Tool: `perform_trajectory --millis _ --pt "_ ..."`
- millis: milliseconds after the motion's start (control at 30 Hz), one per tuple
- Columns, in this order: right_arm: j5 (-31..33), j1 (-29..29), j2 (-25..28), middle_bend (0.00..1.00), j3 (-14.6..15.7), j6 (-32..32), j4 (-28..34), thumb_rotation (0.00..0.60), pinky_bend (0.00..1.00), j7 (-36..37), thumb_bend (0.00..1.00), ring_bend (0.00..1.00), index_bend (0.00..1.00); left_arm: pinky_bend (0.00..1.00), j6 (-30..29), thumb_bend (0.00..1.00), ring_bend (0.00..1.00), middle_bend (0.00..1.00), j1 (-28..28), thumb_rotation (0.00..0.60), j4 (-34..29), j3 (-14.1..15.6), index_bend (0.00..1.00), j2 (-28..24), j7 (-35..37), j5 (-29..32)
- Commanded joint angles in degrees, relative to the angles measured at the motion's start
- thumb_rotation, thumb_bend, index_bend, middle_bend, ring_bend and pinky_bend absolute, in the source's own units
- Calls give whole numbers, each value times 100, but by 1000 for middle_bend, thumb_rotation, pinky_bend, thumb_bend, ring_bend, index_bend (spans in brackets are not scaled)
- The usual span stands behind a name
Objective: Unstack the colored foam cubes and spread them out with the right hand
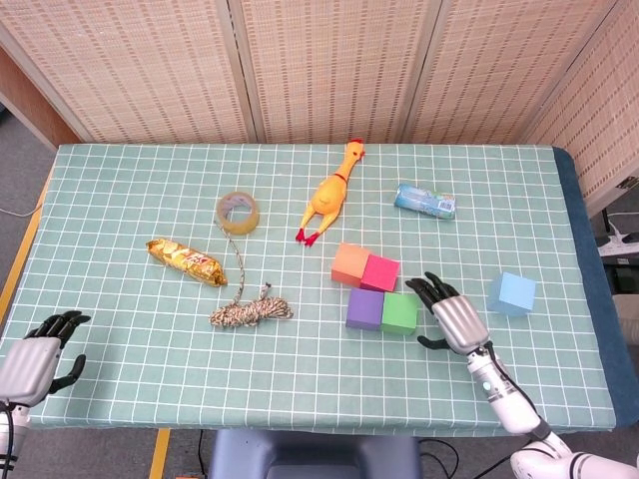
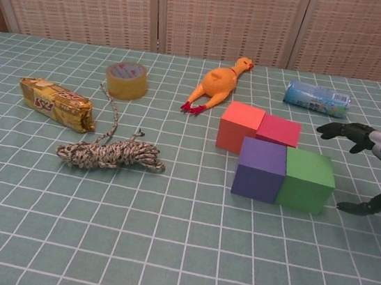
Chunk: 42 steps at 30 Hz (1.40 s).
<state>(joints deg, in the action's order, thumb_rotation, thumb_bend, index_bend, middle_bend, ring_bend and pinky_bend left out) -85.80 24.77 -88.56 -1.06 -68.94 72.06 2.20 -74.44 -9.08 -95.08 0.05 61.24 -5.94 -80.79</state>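
Cut off or unclear: the right hand (image 1: 451,314) runs off the right edge of the chest view, where only its dark fingers (image 2: 342,129) and part of its silver back show; the left hand (image 1: 38,354) sits at the lower left corner of the table (image 1: 120,389) in the head view only, its wrist cropped by the frame, its fingers loosely curled with nothing in them. The blue cube (image 1: 512,293) appears in the head view alone. The print on the snack bar (image 2: 55,103) and on the blue packet (image 2: 317,97) is too small to read. Count — 5 foam cubes: orange (image 2: 239,127), pink (image 2: 278,131), purple (image 2: 260,169) and green (image 2: 306,179) form a 2-by-2 block flat on the table, each touching its neighbours, none on top of another; the blue cube stands well apart to their right. 1 right hand, fingers spread and holding nothing, just beside the green cube on its right and not touching it. 1 rubber chicken (image 1: 329,194) lying behind the block, 1 roll of tape (image 1: 238,212), 1 bundle of rope (image 1: 250,309) with a loose end running up toward the tape, 1 snack bar, 1 packet — all on a green checked cloth.
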Motion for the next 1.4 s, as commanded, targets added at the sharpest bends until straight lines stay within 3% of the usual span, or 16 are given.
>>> perform_trajectory --millis 33,400,667,800,933,1033,1200,1400 --pt "241 30 -151 196 -133 225 -99 600 297 -64 31 117 154 357 19 461 154 160 -8 600 -2 7 213 0 -10 3" --pt "325 175 -601 241 -218 534 -431 600 345 137 31 163 190 357 35 462 155 160 -11 600 10 -8 213 -28 67 40" --pt "163 147 -736 253 -195 359 -532 600 355 324 31 178 215 358 51 463 154 160 -18 600 14 2 213 -26 69 30" --pt "7 111 -897 350 -163 147 -826 600 518 457 31 335 317 357 70 461 155 160 -23 600 5 4 213 -27 51 48" --pt "-179 34 -1067 501 -157 -238 -1163 600 757 535 51 552 524 357 71 461 154 161 -23 600 -6 15 213 -28 33 35" --pt "-326 -37 -1112 539 -114 -510 -1340 600 810 629 83 593 579 357 106 459 154 161 -34 600 -14 29 213 -31 24 35" --pt "-534 -159 -636 540 155 -577 -1045 600 810 518 94 593 582 358 122 461 155 160 -36 600 -41 39 213 -54 34 36" --pt "-617 -359 407 540 554 -429 -148 600 806 139 95 589 582 357 61 461 155 161 -16 600 -46 14 213 -78 97 41"
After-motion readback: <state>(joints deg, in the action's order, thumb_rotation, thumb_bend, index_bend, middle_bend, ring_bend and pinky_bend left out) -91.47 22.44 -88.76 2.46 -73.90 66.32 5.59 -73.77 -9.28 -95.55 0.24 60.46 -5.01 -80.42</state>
